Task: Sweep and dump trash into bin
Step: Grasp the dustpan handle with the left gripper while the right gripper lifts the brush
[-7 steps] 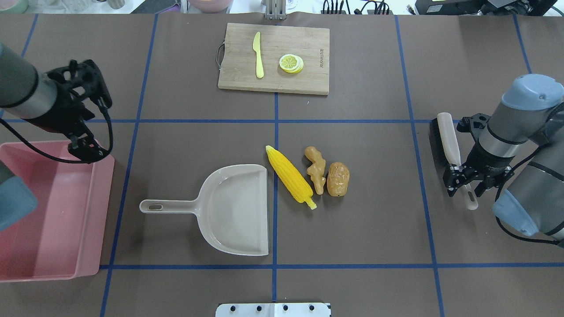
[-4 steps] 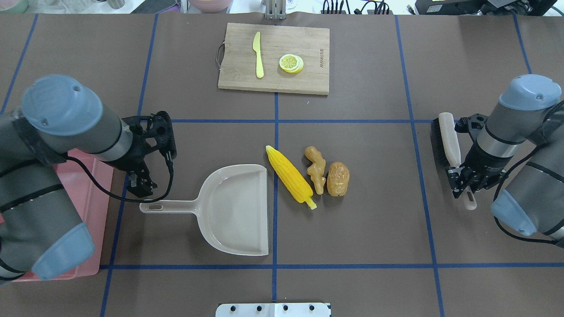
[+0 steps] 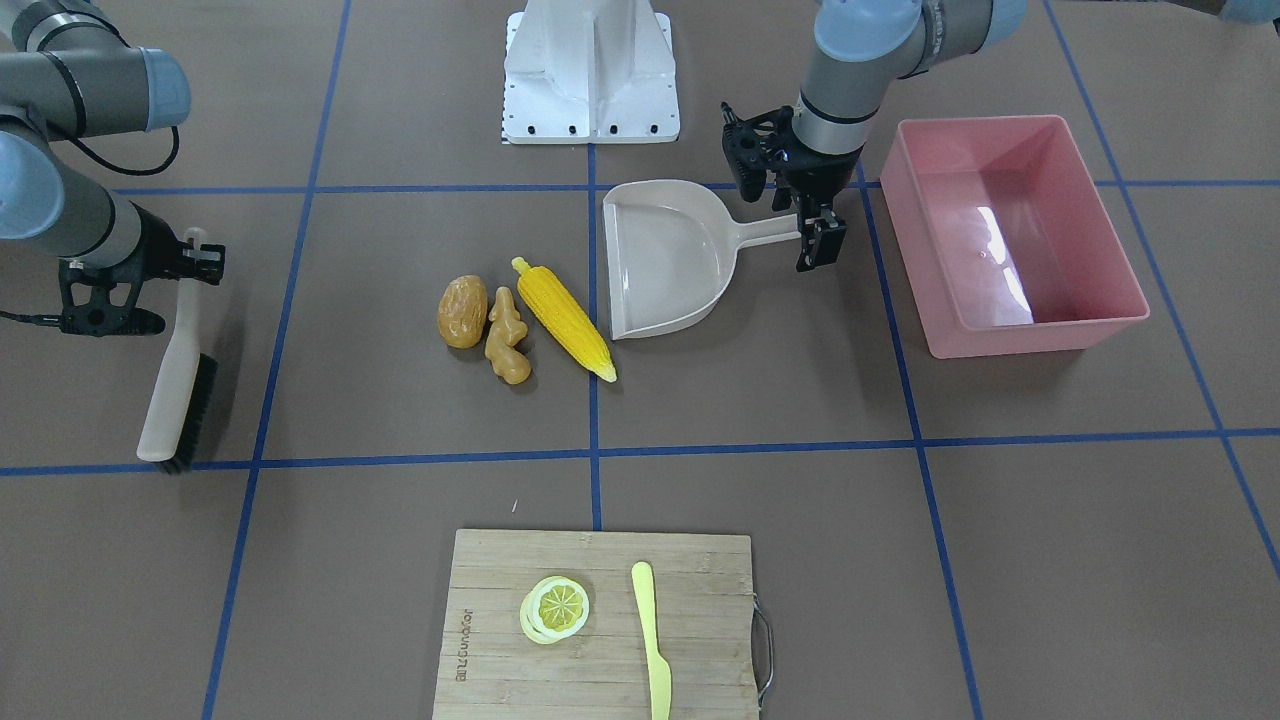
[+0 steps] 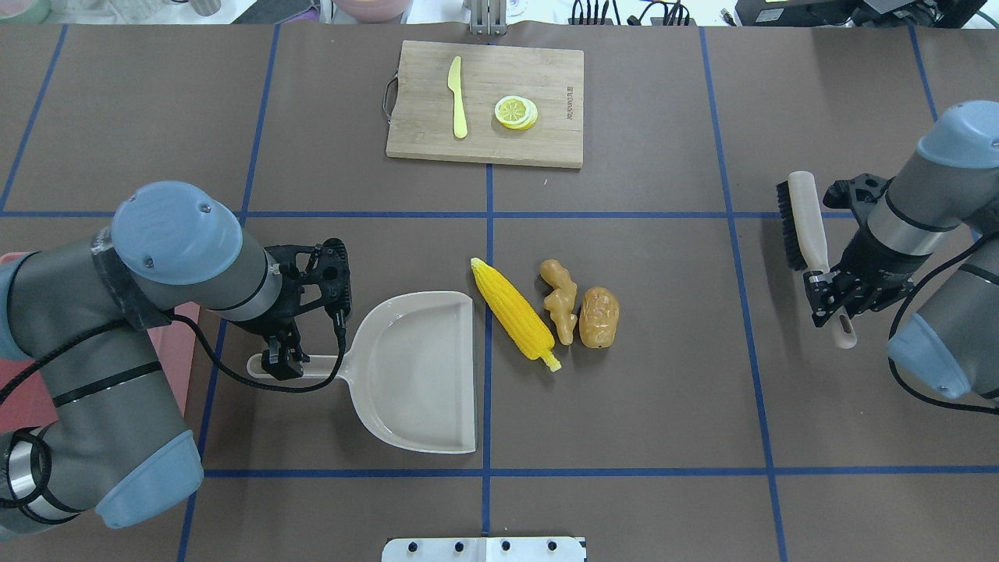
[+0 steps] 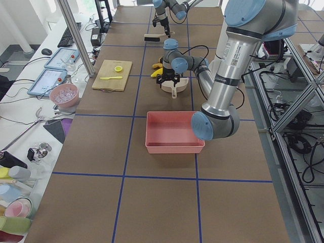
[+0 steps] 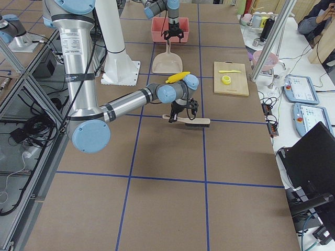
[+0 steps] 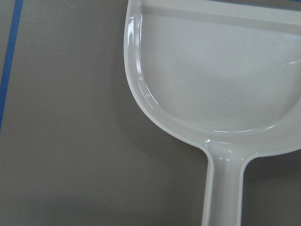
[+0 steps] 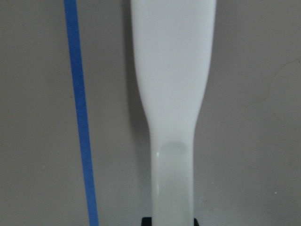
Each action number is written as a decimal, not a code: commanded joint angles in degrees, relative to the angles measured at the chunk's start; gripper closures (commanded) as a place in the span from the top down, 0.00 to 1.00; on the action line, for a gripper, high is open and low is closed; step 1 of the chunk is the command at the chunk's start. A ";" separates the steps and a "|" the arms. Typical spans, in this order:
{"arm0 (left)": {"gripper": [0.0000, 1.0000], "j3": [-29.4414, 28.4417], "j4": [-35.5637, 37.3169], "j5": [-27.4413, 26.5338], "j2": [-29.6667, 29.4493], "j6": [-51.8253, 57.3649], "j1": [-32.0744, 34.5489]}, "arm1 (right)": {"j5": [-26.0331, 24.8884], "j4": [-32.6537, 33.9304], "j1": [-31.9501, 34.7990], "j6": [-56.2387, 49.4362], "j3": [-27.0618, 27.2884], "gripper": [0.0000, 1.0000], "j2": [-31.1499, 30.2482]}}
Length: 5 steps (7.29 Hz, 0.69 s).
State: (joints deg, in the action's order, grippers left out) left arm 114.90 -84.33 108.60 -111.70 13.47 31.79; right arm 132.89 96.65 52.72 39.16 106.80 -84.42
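- Beside the dustpan's (image 4: 421,375) open straight edge, the trash is lying in a row on the brown table: the corn cob (image 4: 515,318) is sitting just off that edge at a slant; the ginger root (image 4: 560,300) is lying next to the cob on the side away from the dustpan; the potato (image 4: 599,316) is resting just past the ginger, farthest from the dustpan.
- The left gripper (image 4: 282,363) is pointing down over the outer end of the dustpan's handle; its fingers are hovering wide open above the handle, not clamping it.
- The bin (image 3: 1030,338) is standing beyond the dustpan's handle end, apart from it, with the left arm reaching across between them.
- The right gripper (image 4: 831,303) is pinching the handle of a brush (image 4: 804,218), well away from the dustpan on the far side of the trash; the bristles are facing toward the dustpan.
- A cutting board (image 4: 538,78) is lying well apart from the dustpan on the operators' side, carrying a knife (image 4: 457,97) and a lemon slice (image 4: 515,112).
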 commanded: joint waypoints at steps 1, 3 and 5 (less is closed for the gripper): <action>0.98 -0.21 0.65 0.12 0.69 0.07 -0.32 | -3.93 -0.24 2.82 -2.84 0.78 0.00 1.01; 0.98 0.06 0.92 -0.05 2.10 0.07 -1.28 | -5.27 -0.24 2.91 -7.85 1.13 0.00 1.01; 0.98 -2.04 0.48 -0.05 2.28 -0.02 -2.96 | -6.32 -0.24 3.44 -8.14 0.95 0.00 2.06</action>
State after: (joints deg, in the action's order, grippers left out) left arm 114.27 -83.52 108.52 -109.58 13.48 29.72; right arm 127.34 96.37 55.68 31.60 107.90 -83.21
